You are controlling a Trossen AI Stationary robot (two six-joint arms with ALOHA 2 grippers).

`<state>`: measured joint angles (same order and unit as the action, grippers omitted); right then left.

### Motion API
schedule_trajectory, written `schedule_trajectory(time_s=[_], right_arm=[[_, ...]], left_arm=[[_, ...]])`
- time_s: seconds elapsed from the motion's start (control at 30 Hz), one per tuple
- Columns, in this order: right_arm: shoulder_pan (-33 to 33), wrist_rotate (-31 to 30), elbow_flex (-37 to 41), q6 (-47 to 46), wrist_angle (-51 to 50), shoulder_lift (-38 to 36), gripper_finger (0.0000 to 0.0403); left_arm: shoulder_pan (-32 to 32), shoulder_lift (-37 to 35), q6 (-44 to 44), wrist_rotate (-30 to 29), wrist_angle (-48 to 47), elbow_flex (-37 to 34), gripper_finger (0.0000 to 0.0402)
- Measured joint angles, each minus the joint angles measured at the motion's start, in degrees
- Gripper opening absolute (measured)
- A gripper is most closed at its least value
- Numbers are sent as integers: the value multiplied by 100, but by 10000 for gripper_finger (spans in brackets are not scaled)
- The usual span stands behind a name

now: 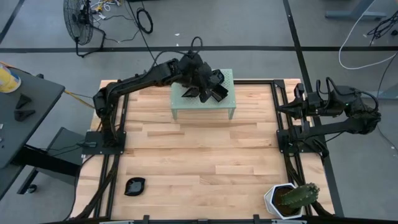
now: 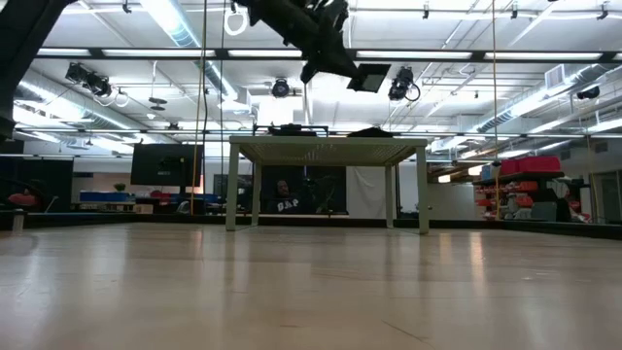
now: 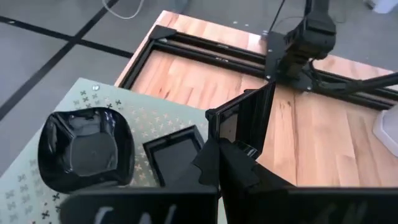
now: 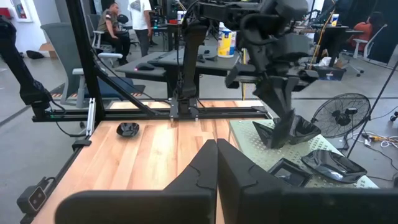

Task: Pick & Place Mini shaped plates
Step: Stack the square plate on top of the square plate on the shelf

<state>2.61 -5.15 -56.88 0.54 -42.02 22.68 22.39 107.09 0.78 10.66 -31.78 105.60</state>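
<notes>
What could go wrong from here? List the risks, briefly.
1. The left hand seems to grip the square plate by one edge, well above the green stand; the glossy rim could slip and drop.
2. A wavy dish and a second square plate lie below on the stand; a fall or low swing could knock them off.
The right hand waits at the table's right side.

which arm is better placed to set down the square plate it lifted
Left: its gripper holds a square plate above the green stand. The right gripper sits folded at the table's edge.
</notes>
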Motion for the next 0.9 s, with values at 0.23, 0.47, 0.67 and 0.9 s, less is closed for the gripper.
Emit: schedule_trajectory(time_s=[0.23, 0.47, 0.67, 0.9], right_arm=[[0, 1, 1, 0, 0, 2, 4], [1, 1, 2, 0, 0, 1, 4], [0, 1, 2, 0, 1, 0, 4], [0, 2, 1, 0, 1, 0, 4]], left_arm=[[325, 265, -61, 519, 41, -7, 2], [509, 598, -133, 1033, 11, -7, 2], [569, 665, -146, 1061, 33, -7, 2], [601, 664, -111, 1070, 24, -7, 2]])
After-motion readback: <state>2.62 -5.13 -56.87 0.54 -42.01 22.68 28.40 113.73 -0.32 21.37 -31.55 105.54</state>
